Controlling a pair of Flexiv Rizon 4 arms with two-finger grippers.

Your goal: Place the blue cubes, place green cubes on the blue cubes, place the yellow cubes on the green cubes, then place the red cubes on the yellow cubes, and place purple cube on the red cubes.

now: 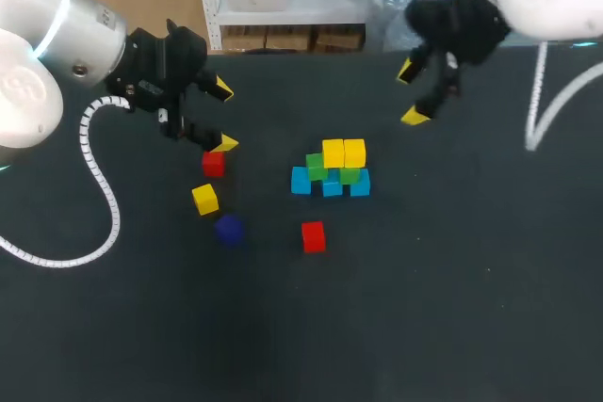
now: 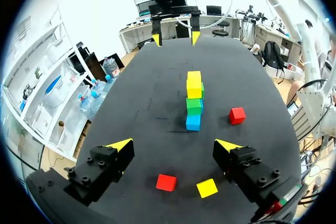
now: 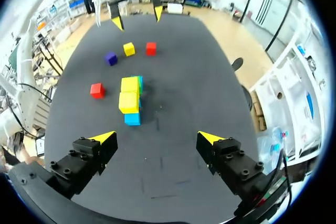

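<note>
My left gripper (image 2: 174, 145) hangs open and empty over the table (image 1: 452, 308), jaws spread wide. Just under and ahead of it lie two loose cubes: the near red (image 2: 166, 182), roughly between my fingers, and the loose yellow (image 2: 207, 188), close beside it toward one finger. The purple (image 1: 229, 229) sits a little past the yellow, and the far red (image 2: 237, 115) lies apart, beside the stack (image 2: 193, 103).

The stack stands at mid-table: a blue row, greens on it, two yellows on top. At its left end a green (image 1: 316, 166) seems bare, so I judge the yellow layer unfinished and the loose yellow the cube to take now, not the red.

To do it well I should shift sideways until the yellow is centred between my fingers, square them to two flat faces, and come down without nudging the near red. I should grip it high enough that it can seat flat. At the stack I should lower straight onto the green and let go gently, since the yellows already up there would topple easily.

My right gripper (image 3: 157, 137) is open too, holding nothing, well behind the stack.
</note>
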